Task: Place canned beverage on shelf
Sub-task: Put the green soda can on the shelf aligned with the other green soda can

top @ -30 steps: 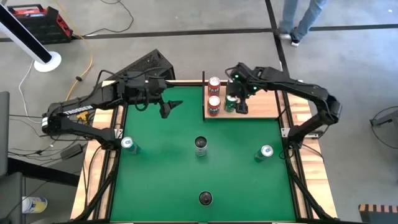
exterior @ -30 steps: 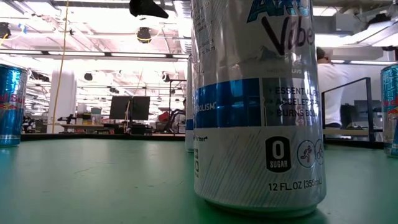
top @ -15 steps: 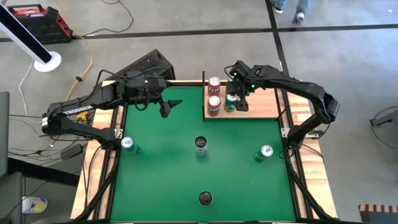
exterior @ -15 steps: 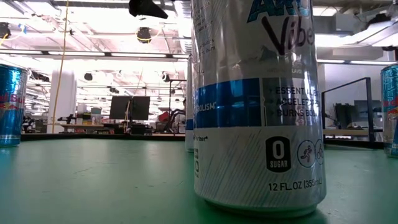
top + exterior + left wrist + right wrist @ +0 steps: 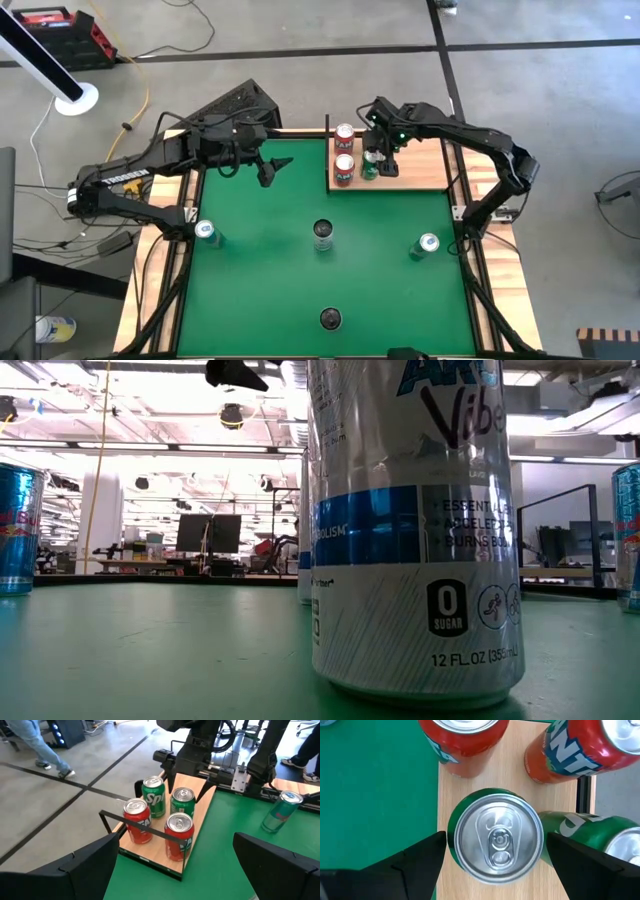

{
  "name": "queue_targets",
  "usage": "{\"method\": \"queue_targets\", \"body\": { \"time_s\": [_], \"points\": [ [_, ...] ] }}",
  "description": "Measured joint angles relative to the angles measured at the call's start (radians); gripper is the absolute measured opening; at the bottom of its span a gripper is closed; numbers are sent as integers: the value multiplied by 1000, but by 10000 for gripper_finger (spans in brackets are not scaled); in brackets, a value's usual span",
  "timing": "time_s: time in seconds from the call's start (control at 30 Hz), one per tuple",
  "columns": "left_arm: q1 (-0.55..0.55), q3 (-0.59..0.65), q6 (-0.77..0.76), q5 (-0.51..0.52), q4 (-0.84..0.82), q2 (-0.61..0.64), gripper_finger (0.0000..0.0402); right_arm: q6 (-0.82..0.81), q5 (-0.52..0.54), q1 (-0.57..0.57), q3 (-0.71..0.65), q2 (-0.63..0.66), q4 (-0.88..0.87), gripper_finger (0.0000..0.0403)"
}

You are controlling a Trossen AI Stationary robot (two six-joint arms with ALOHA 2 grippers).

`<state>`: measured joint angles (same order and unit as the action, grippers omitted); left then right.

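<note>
shelf (image 5: 199,818): pale wood panel, thin black edge, sat at the table's far edge with four cans | green can (image 5: 495,837): silver top, upright on shelf | right claw (image 5: 492,857): spread wide, straddling it, not gripping | left claw (image 5: 272,170): released, over far-left felt

The shelf (image 5: 415,172) carries four cans packed at its left end: two red cans (image 5: 344,150) along the edge, two green cans (image 5: 372,163) just beside them. Gaps between them are narrow. The right gripper (image 5: 377,150) stands over the green cans, fingers spread. The shelf's right half is bare. A thin black rail (image 5: 142,827) borders the shelf's left edge. On the felt (image 5: 260,260) below the shelf, four cans stand well apart.
</note>
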<state>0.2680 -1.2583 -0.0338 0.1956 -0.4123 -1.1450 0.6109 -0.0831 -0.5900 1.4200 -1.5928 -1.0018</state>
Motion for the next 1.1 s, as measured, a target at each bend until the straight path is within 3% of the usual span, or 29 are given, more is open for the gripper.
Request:
{"method": "queue_targets", "body": {
  "time_s": [0.17,0.5,1.1],
  "points": [
    [0,0,0,3,0,0,377,-16,-1,0,0,1,-4,362],
    [0,0,11,3,0,0,377,-74,-2,0,2,3,-35,301],
    [0,0,34,3,0,0,377,-459,57,16,4,7,-117,301]
  ]
}}
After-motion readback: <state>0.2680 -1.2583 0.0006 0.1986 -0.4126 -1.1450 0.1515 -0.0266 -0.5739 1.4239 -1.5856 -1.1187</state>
